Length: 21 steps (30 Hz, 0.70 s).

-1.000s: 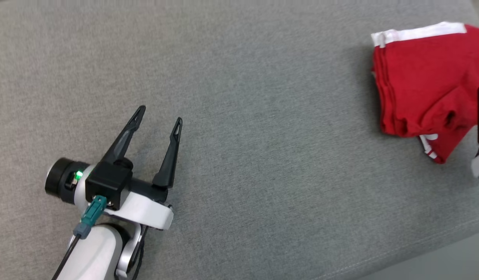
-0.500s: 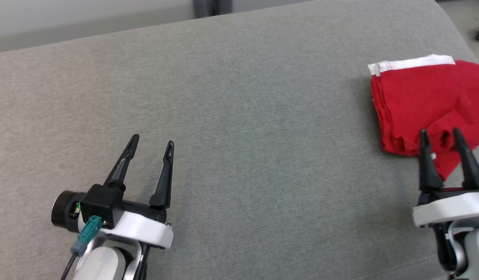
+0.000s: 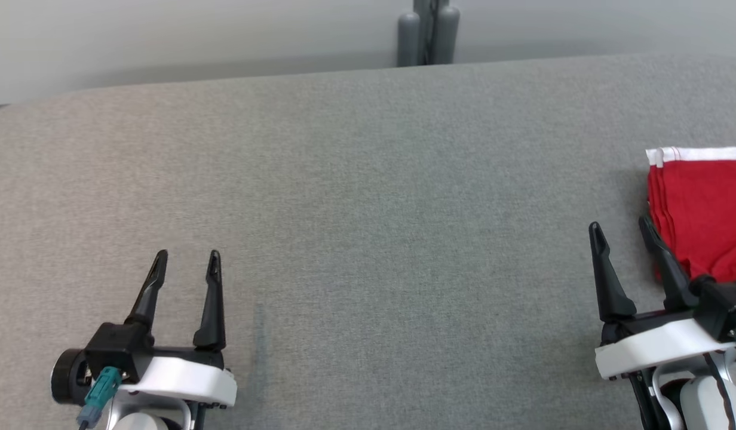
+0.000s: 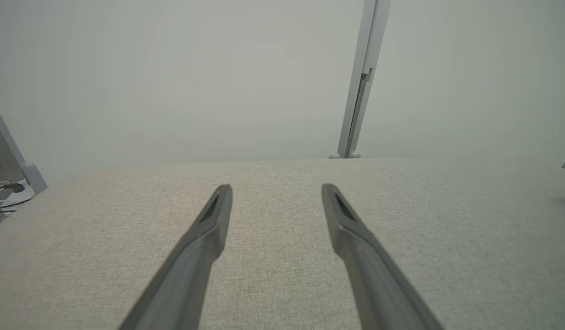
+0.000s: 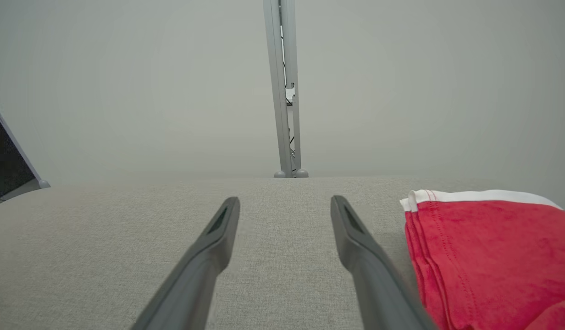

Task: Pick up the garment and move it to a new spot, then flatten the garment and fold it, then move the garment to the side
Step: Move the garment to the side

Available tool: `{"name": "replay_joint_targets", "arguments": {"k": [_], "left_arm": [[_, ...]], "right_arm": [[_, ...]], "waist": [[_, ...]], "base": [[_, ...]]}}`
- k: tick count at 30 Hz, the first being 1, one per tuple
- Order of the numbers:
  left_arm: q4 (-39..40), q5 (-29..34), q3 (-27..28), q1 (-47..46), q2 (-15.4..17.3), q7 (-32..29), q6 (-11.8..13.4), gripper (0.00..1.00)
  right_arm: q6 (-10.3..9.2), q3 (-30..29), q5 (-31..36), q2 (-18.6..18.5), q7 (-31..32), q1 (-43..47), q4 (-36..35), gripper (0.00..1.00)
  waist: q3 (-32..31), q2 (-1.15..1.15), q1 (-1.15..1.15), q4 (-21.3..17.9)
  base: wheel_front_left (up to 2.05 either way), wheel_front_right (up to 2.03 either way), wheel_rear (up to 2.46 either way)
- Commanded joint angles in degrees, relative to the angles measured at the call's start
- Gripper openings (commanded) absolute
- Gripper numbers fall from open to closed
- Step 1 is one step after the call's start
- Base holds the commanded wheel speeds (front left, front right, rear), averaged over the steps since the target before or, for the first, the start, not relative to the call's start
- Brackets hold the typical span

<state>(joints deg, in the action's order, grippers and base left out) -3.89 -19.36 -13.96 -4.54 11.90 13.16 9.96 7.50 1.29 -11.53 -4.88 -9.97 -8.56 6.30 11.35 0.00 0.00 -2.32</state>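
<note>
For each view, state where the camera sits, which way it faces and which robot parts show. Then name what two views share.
Head view: on the head, facing forward and down at the grey surface; left gripper lower left, right gripper lower right, both open.
Left wrist view: on the left wrist, facing along its fingers across the surface.
Right wrist view: on the right wrist, facing along its fingers; red garment to their right.
Shared: head and right wrist views show the garment.

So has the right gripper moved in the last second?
Yes. Against the red garment, the right gripper has shifted to the robot's left, from over it to beside its left edge.
</note>
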Motion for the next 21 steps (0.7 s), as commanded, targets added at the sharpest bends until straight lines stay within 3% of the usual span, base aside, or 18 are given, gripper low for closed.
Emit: {"name": "replay_joint_targets", "arguments": {"k": [1, 21], "left_arm": [[0.0, -0.5, 0.7, 0.9, 0.3, 0.5, 0.5, 1.00], [-0.5, -1.3, -1.3, 9.1, 2.3, -1.4, 0.0, 1.00]], "right_arm": [[-0.02, -0.3, 0.4, -0.2, 0.5, 1.4, -0.7, 1.00], [-0.02, -4.2, 2.6, 1.0, 5.2, 13.6, -6.5, 1.00]], "waist": [[-1.9, 0.00, 0.00, 1.7], [-11.7, 0.00, 0.00, 2.9]], "base": [[0.00, 0.00, 0.00], [0.00, 0.00, 0.00]]}}
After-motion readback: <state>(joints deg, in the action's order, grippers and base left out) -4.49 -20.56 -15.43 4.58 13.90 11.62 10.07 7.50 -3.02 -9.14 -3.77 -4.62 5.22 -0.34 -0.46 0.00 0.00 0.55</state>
